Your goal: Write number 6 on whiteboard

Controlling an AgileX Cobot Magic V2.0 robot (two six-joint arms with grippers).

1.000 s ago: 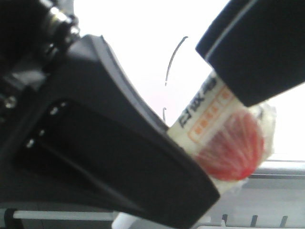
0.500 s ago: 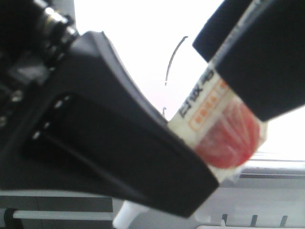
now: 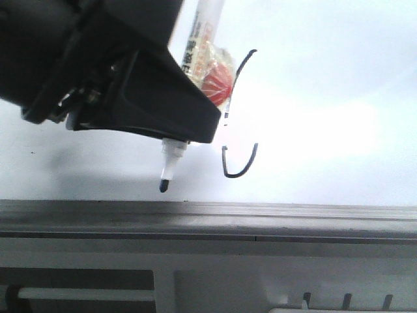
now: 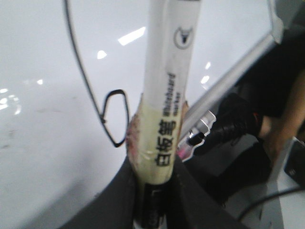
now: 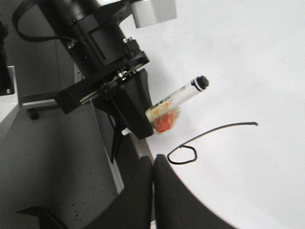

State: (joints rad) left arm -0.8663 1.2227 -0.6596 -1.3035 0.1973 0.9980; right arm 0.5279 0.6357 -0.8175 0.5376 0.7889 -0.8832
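Nearest the front camera, the left end effector (image 3: 176,127) fills the upper left of the view, its fingers closed on the marker (image 4: 167,105), which is wrapped in tape and a red patch where they clamp it. The dark nib points down and hangs just above the whiteboard (image 3: 326,117), close to its grey frame edge and apart from the drawn line. In the right wrist view the marker lies at a slant to the board, cap end away from the left arm's wrist.

Just beyond the nib lies the number 6 (image 5: 183,155): a long curved stroke running into a small loop that looks closed in both wrist views, though the front view shows only part of it, with a gap in the stroke where glare washes it out.

The figure seems written, so the step in hand is likely lifting clear. Doing that well means drawing the nib straight off the surface, not sideways, so no stray tail crosses the loop, and keeping the grip firm on the taped section.

The right end effector (image 5: 153,164) is held back, well away from the loop, fingers pressed together with nothing between them.
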